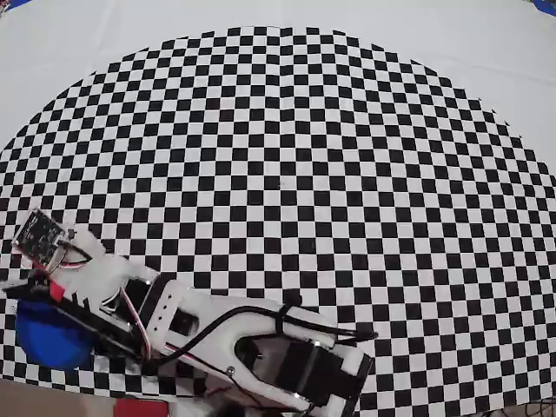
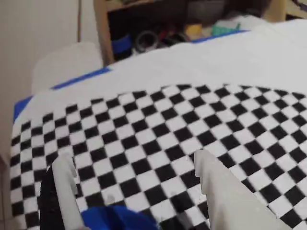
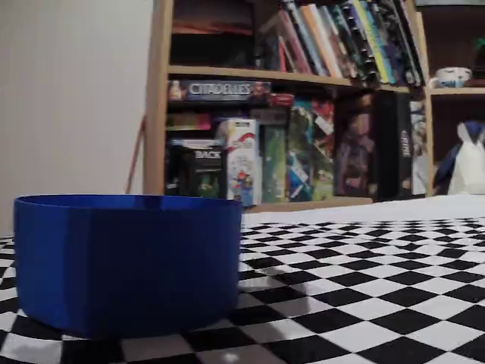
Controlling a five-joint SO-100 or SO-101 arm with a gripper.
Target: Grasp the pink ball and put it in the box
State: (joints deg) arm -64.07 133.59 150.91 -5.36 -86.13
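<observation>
— How did the gripper (image 2: 134, 177) stand when the shutter clicked?

— In the wrist view its two pale fingers (image 2: 64, 184) were spread well apart, a broad stretch of checkered cloth (image 2: 158, 134) showing between them. Nothing was held between them and they touched nothing I could see.

— And the box?

— The blue box (image 2: 120, 218) sat just under the fingers at the bottom edge of that view, only a blurred sliver of it showing. From overhead, the box (image 1: 48, 334) lay at the lower left corner of the cloth, half covered by the white arm (image 1: 234, 339), which stretched across the bottom of the picture toward the left. In the low fixed view the box (image 3: 125, 262) filled the left foreground, standing upright on the checks (its inside could not be seen from that height).

— The pink ball?

— I could not find it in any view. Whether it lay inside the box, I cannot tell; the arm hid the tub from above and its wall hid the inside from the side.

— What else was about?

— A small red piece (image 1: 139, 407) peeked out at the bottom edge overhead, just beside the arm's base. Behind the table stood a wooden bookshelf (image 3: 303, 114) packed with books and game boxes, well apart from the box, with a plain wall to its left.
</observation>
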